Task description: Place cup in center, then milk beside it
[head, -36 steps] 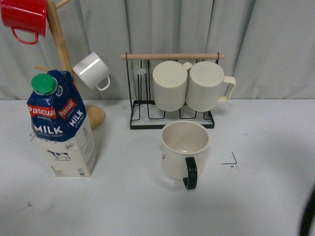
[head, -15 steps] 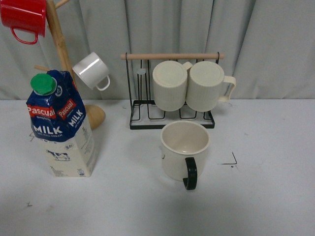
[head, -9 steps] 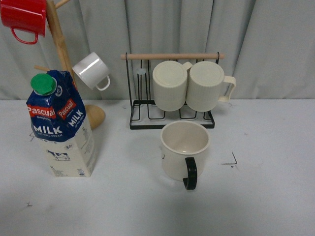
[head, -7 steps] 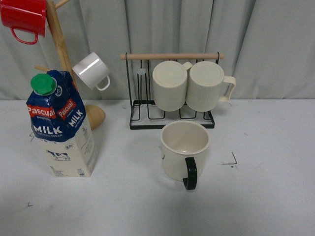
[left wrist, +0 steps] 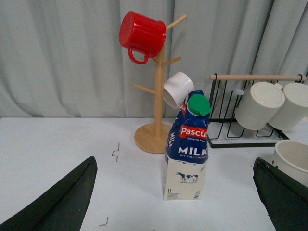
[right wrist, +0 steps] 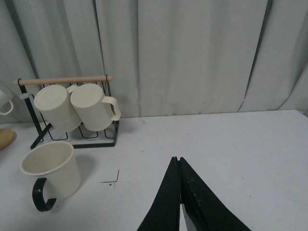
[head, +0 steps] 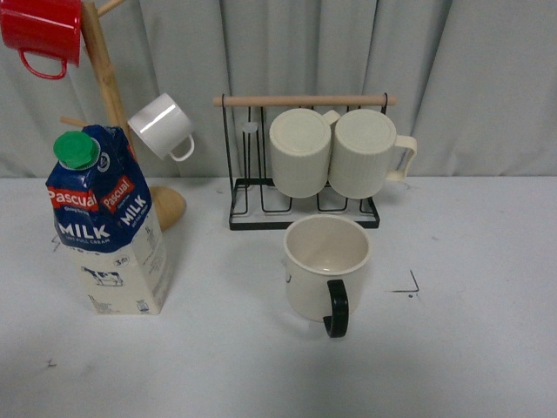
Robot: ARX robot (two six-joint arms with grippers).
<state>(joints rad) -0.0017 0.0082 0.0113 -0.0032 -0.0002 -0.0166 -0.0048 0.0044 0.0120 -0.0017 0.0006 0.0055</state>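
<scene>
The cup (head: 326, 272), a wide cream mug with a black handle turned toward me, stands upright on the white table just in front of the wire rack; it also shows in the right wrist view (right wrist: 51, 171). The milk (head: 109, 222) stands upright at the left, blue top, green cap, cow on the cream lower part. In the left wrist view the milk (left wrist: 188, 149) lies ahead between the wide-open fingers of my left gripper (left wrist: 175, 190), untouched. My right gripper (right wrist: 177, 161) is shut on nothing, off to the right of the cup. Neither arm shows in the front view.
A black wire rack (head: 300, 209) holds two ribbed cream mugs (head: 335, 152) behind the cup. A wooden mug tree (head: 109, 83) behind the milk carries a red mug (head: 39, 30) and a small white mug (head: 161, 124). A grey curtain hangs behind the table.
A dark edge at the front view's lower right corner has gone out of view. Cup and milk have not moved.
</scene>
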